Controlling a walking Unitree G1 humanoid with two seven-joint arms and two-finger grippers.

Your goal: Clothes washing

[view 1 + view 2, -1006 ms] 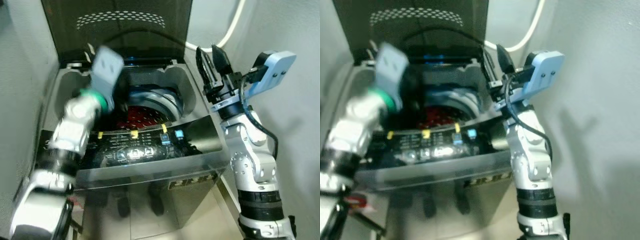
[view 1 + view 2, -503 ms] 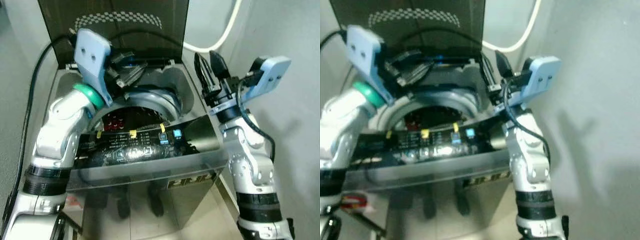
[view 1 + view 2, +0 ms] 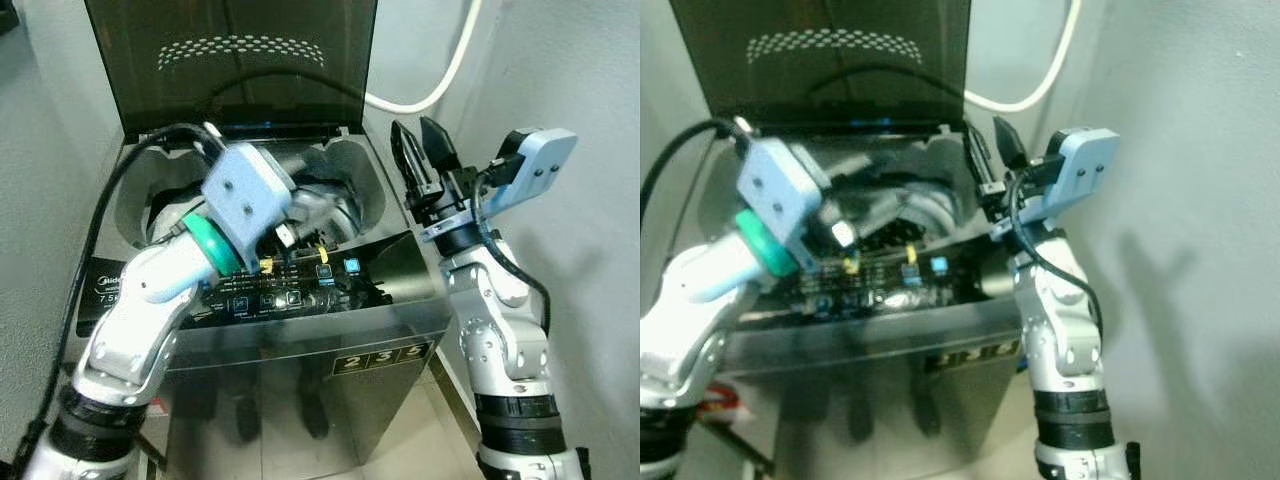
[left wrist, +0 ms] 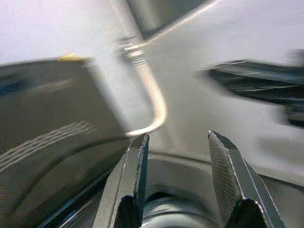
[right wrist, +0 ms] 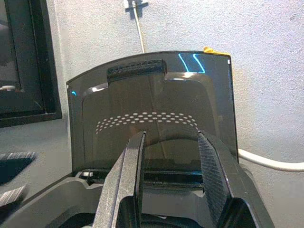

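Note:
A top-loading washing machine (image 3: pixel 390 325) stands before me with its dark lid (image 3: pixel 235 65) raised upright. My left gripper (image 3: pixel 318 205) reaches across the tub opening (image 3: pixel 150 205) above the control panel (image 3: pixel 300 290). It is blurred in the eye views. In the left wrist view its fingers (image 4: pixel 135 161) stand open with nothing between them. My right gripper (image 3: pixel 412 130) is held up beside the machine's right rear corner, pointing upward. It is open and empty, and it faces the lid (image 5: pixel 152 118) in the right wrist view. My left arm hides the inside of the drum.
A white hose (image 3: pixel 440 80) curves down the wall behind the machine. Grey walls close in on the left and right. A black cable (image 3: pixel 95 250) loops from my left arm over the machine's left side. Tiled floor (image 3: pixel 420 430) lies in front.
My left arm has come up out of the drum and swung across the opening towards the right. The red glow seen in the drum is now hidden. The right arm has barely moved.

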